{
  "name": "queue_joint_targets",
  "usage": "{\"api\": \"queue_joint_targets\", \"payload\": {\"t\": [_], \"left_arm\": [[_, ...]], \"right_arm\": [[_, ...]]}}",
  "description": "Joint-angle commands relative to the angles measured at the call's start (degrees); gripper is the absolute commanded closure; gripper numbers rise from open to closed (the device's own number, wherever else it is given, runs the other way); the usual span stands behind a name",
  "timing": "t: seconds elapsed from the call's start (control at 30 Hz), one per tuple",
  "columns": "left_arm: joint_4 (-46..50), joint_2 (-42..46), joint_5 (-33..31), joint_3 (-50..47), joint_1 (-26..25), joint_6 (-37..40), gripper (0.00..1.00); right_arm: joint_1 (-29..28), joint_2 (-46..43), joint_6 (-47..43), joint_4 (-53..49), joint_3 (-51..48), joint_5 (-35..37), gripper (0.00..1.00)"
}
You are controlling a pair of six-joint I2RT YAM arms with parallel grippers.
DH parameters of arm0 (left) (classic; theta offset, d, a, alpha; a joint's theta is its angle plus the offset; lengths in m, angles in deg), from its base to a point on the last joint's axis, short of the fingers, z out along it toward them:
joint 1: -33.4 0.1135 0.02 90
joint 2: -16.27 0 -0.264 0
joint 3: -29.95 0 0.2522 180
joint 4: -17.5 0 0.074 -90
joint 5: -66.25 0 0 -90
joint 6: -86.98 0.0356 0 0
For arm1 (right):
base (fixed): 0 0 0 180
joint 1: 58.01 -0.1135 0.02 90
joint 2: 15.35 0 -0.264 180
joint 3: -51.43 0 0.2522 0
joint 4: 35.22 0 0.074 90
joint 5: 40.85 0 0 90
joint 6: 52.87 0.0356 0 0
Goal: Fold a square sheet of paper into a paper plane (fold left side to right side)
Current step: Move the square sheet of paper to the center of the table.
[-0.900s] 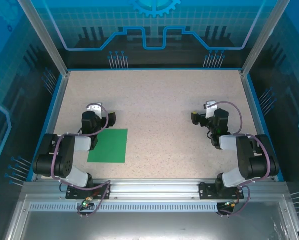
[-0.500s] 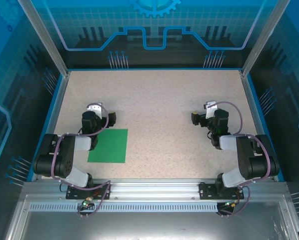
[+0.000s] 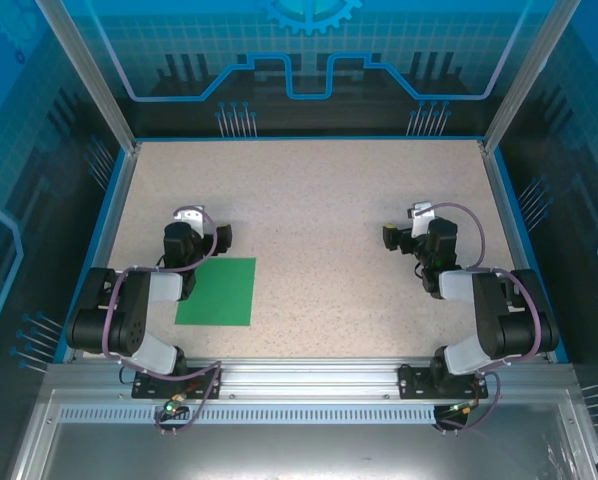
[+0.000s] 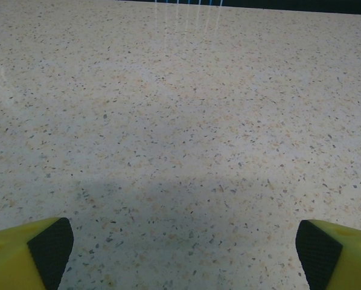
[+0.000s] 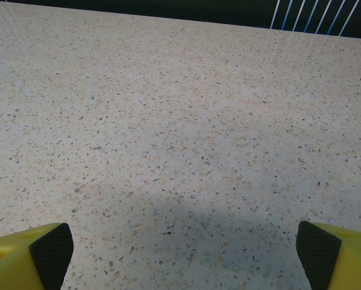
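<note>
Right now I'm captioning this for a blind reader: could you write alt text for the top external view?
A flat, unfolded green square sheet of paper lies on the speckled table at near left, by the left arm. The left gripper and right gripper sit open, apart, neither touching it.

table (image 3: 319, 200): speckled stone-look, smooth; sheet (image 3: 219, 292): matt green paper; rail (image 3: 309, 378): brushed metal

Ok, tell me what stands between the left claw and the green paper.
Nothing visible. The open left claw hangs over bare table; the square sheet of paper lies flat just behind it, towards the base, its left edge hidden by that arm.
</note>
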Motion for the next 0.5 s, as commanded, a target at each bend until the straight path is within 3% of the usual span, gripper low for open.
{"api": "queue_joint_targets", "payload": {"t": [0.0,0.2,0.3,0.47], "left_arm": [[1.3,1.3,-1.4,1.8,0.5,-1.1,0.01],[4.8,4.8,-1.6,2.1,0.1,-0.9,0.01],[15.3,11.5,-2.5,4.4,-0.4,-2.9,0.01],[40.7,20.1,-3.7,12.0,-3.8,-12.5,0.01]], "right_arm": [[0.6,-0.2,0.1,-0.5,1.4,0.6,0.01],[0.6,-5.1,0.6,-5.5,1.9,1.8,0.01],[0.6,-12.6,2.6,-15.2,3.2,1.7,0.01],[-1.6,-26.0,8.7,-30.8,3.8,0.9,0.01]]}}
